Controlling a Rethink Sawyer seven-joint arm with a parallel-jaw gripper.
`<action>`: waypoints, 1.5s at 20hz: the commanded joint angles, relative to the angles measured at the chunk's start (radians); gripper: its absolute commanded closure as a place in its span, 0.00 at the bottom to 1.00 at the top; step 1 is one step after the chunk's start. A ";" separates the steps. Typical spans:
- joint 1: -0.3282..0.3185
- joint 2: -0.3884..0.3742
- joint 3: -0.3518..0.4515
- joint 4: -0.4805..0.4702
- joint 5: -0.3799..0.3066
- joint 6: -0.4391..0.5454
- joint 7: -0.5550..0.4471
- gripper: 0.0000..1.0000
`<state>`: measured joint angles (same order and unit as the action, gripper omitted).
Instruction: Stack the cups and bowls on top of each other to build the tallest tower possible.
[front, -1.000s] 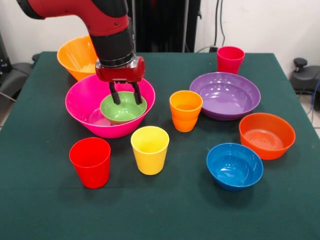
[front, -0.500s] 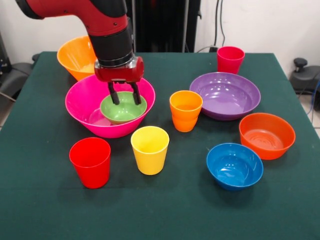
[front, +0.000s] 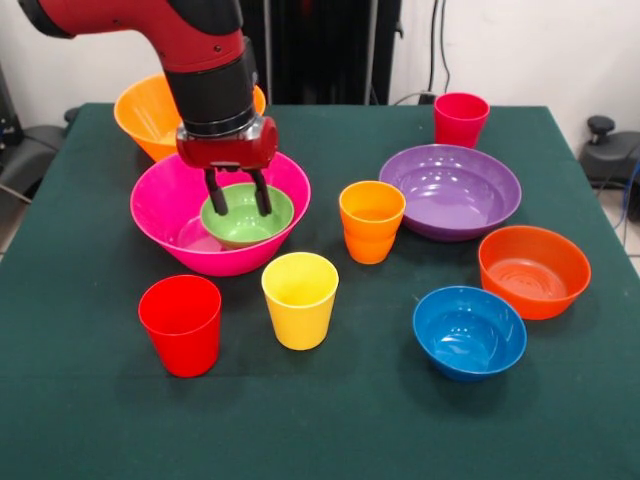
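Observation:
The small green bowl (front: 255, 228) sits inside the big hot-pink bowl (front: 160, 215) at the left. My gripper (front: 238, 196) hangs open just above the green bowl's middle and holds nothing. The big orange-yellow bowl (front: 140, 115) stands behind it, partly hidden by the arm. The red cup (front: 181, 323) and yellow cup (front: 300, 298) stand upright in front of the pink bowl. The orange cup (front: 371, 220) stands in the middle. The crimson-pink cup (front: 460, 118) is at the back right.
The wide purple bowl (front: 450, 190), the medium orange bowl (front: 533, 270) and the medium blue bowl (front: 469, 330) lie on the right half of the green table (front: 330, 420). All stand apart, open side up.
My gripper has moved a little to the left over the green bowl. The bowls and cups have not moved.

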<state>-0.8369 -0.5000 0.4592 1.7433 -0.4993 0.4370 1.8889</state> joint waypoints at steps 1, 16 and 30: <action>0.000 0.029 0.056 -0.087 -0.063 0.095 -0.176 0.00; 0.012 -0.024 0.024 -0.015 -0.072 0.068 -0.121 0.00; 0.029 -0.007 -0.031 0.013 -0.129 0.032 -0.093 0.00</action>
<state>-0.8446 -0.5271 0.4496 1.7321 -0.5319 0.4372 1.8889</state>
